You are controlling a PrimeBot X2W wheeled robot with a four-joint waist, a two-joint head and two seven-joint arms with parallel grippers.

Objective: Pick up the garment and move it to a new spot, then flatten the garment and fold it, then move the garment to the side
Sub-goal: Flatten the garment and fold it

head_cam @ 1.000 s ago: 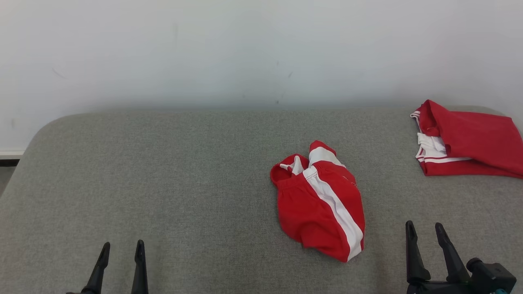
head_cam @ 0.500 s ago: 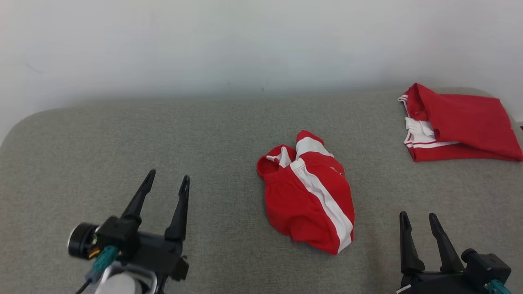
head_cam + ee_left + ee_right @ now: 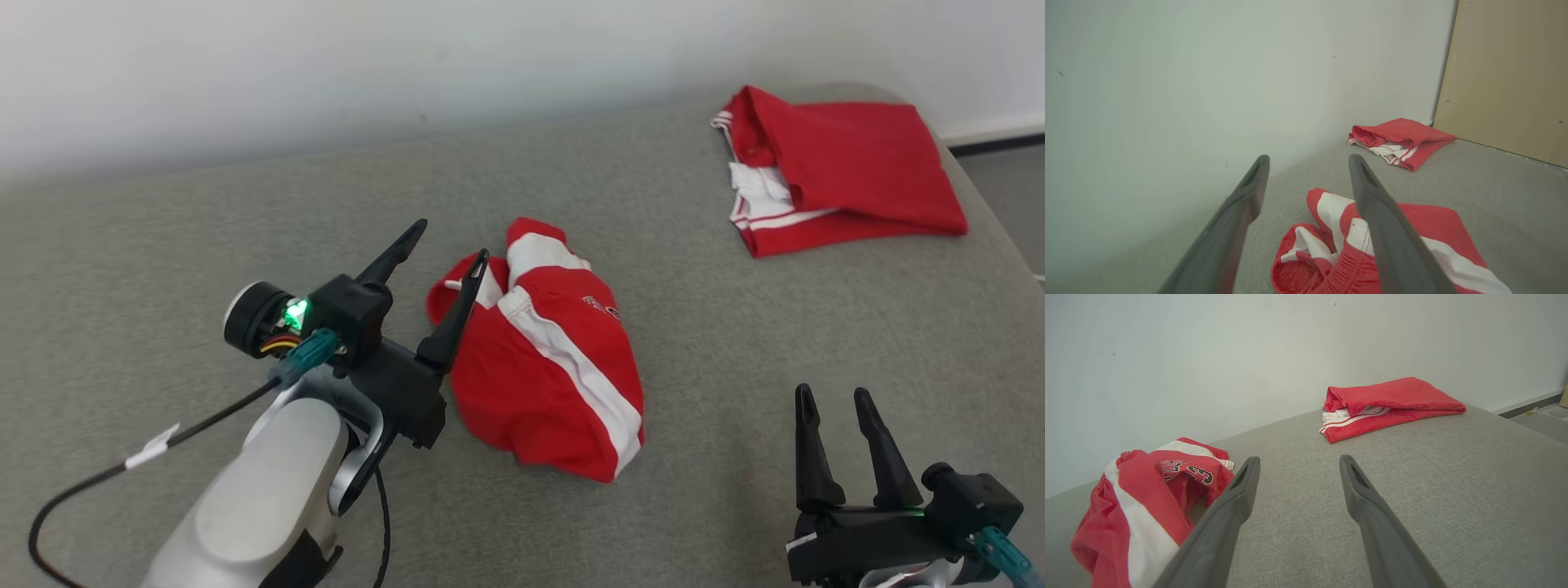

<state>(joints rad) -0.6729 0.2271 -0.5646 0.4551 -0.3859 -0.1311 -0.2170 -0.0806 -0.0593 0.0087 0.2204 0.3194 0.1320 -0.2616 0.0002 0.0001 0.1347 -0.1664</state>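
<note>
The garment point(image 3: 547, 359) is a crumpled pair of red shorts with a white side stripe, lying mid-surface on the grey padded top point(image 3: 735, 351). In the left wrist view the garment point(image 3: 1412, 237) lies just under the fingers, waistband nearest. My left gripper point(image 3: 451, 242) hovers open over the garment's left, waistband end, one finger overlapping the cloth in the head view; nothing is between its fingers. At the lower right my right gripper point(image 3: 831, 397) stands open and empty, apart from the garment point(image 3: 1147, 498), which lies to its left.
A second red and white garment point(image 3: 833, 167), folded, lies at the far right corner by the white wall point(image 3: 326, 65). The surface's right edge point(image 3: 1000, 237) drops to the floor. A black cable point(image 3: 98, 482) trails from the left arm.
The head view has turned and tilted, shifting everything. My left arm has risen from the bottom edge and reached forward-right to the garment's waistband end. The right gripper shifted only a little.
</note>
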